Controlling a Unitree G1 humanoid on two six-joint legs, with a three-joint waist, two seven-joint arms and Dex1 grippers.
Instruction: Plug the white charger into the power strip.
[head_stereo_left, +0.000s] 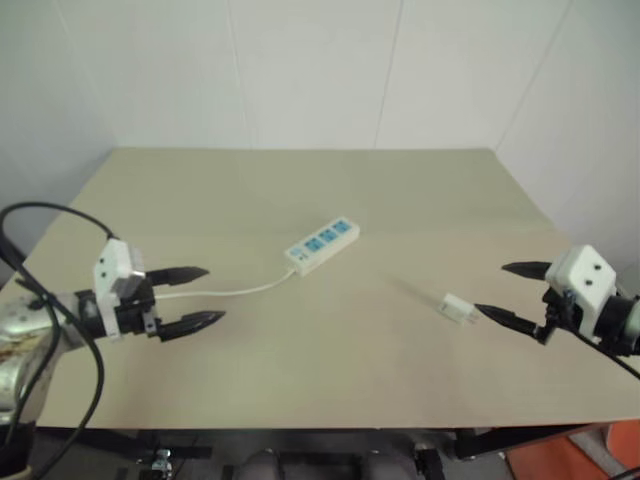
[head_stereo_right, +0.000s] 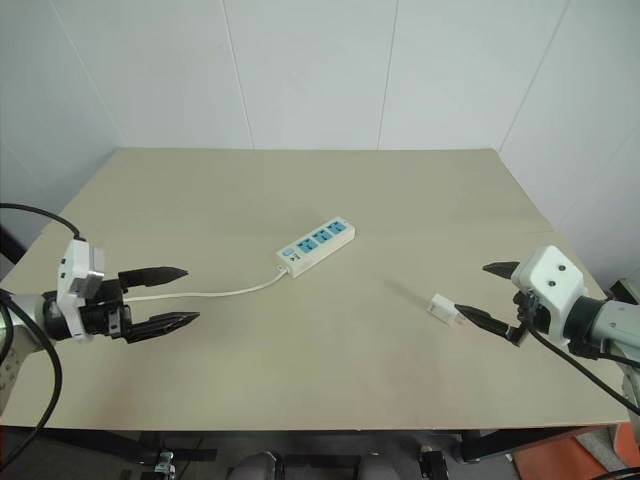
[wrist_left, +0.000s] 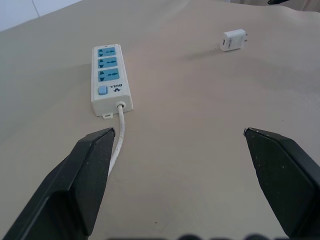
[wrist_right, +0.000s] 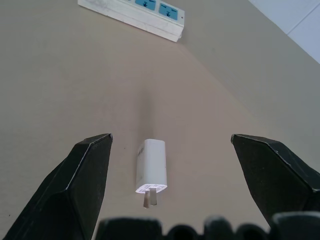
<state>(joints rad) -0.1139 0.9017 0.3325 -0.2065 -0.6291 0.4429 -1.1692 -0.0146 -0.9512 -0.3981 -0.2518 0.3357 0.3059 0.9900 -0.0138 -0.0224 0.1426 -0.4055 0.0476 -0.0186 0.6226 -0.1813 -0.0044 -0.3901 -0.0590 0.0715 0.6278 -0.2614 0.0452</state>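
The white charger (head_stereo_left: 456, 308) lies flat on the table (head_stereo_left: 400, 190), just ahead of the right claw (head_stereo_left: 512, 293), whose fingers stand wide apart and hold nothing. The left claw (head_stereo_left: 190, 297) is likewise apart and empty, hovering over the thin cord (head_stereo_left: 240, 290). The power strip (head_stereo_left: 322, 243) rests mid-table, well apart from the charger.

Judged small, light, rigid and smooth; likely to skid or tip when pinched. Best hold: the two broad flat sides of the body, clear of the prongs (wrist_right: 150, 199). The strip looks light and may shift under insertion.

Surface: plain beige, matte, level. Room: white panelled walls (head_stereo_left: 300, 60).
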